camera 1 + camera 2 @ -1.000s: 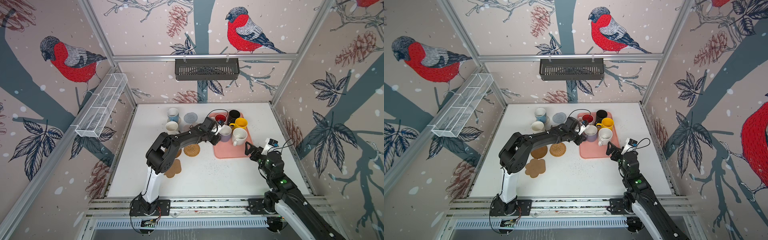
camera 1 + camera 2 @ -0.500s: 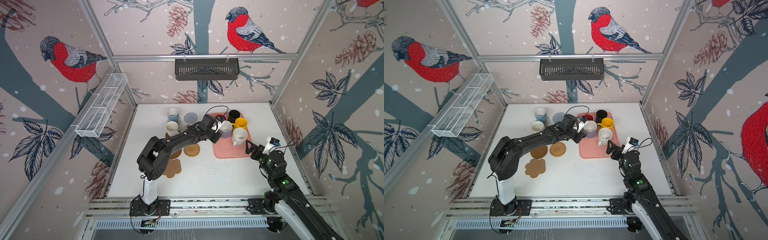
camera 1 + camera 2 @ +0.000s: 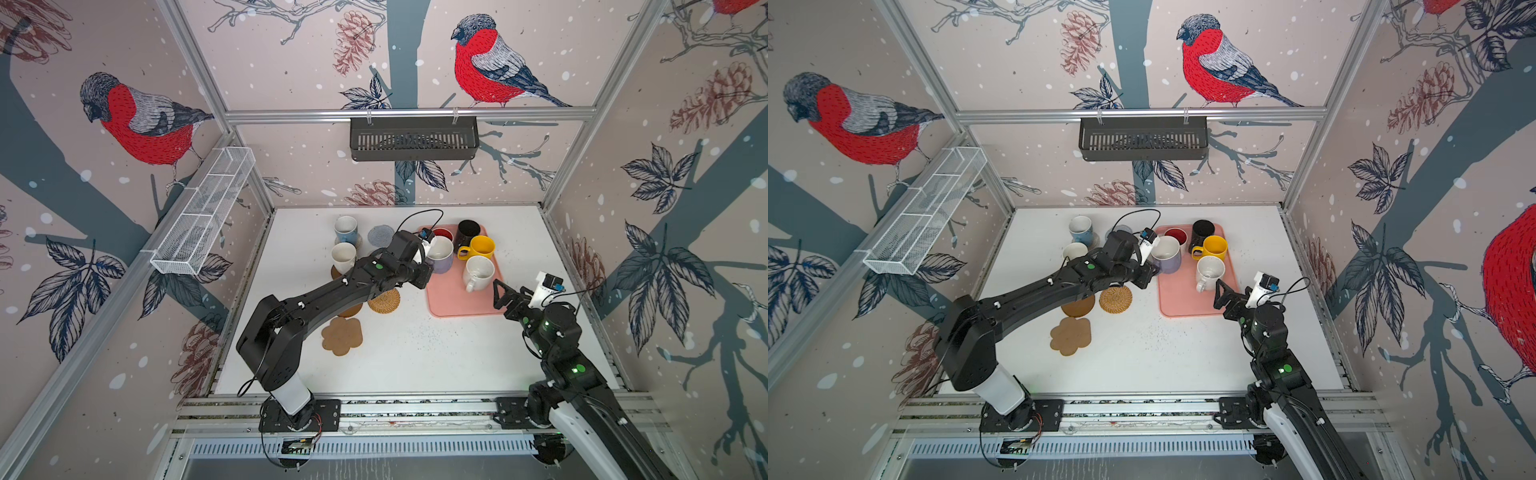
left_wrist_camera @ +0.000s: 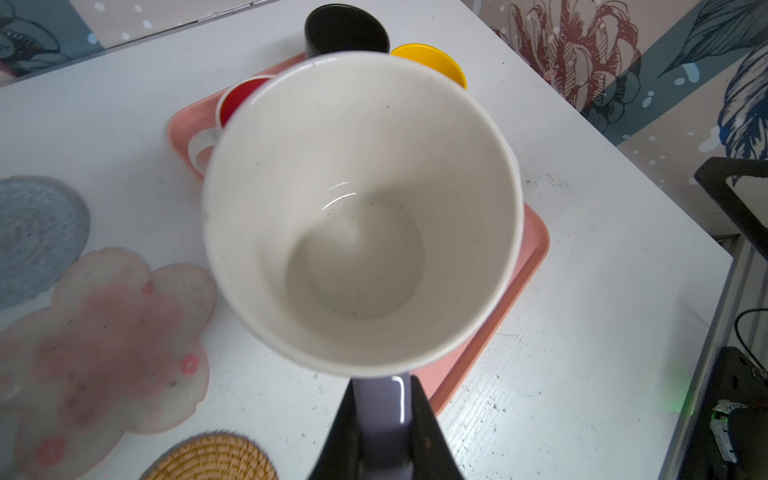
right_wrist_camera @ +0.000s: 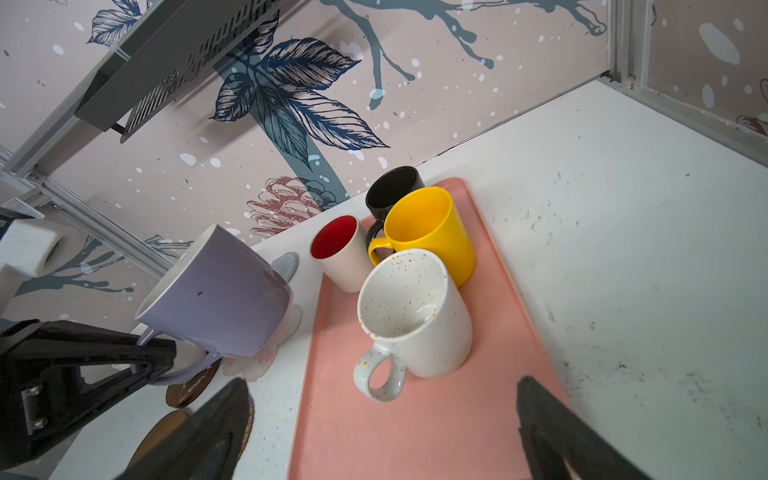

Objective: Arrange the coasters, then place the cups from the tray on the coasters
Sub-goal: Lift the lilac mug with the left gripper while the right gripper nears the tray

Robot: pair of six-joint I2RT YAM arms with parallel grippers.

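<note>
The left gripper (image 4: 384, 392) is pinching the handle of the lavender ceramic mug with the off-white inside (image 5: 224, 299), its jaws nearly closed on that thin loop; the mug is hanging tilted in the air, clear of the surface, still over the left edge of the salmon-pink rectangular tray (image 5: 415, 436) and not yet over the translucent pink flower-shaped coaster (image 4: 108, 332). That coaster is probably where it is heading; a handle-only hold is letting the body lean, so the wrist should be levelling it before the descent, centring the base over the petals and opening only once the bottom is sitting flat. The grey-blue woven round coaster (image 4: 37, 237) and the tan wicker round coaster (image 4: 212, 457) are lying just beside the flower, so drifting risks straddling two mats. The right gripper (image 3: 507, 297) is waiting with jaws spread wide and empty near the tray's front corner, facing the speckled white mug (image 5: 415, 324).
</note>
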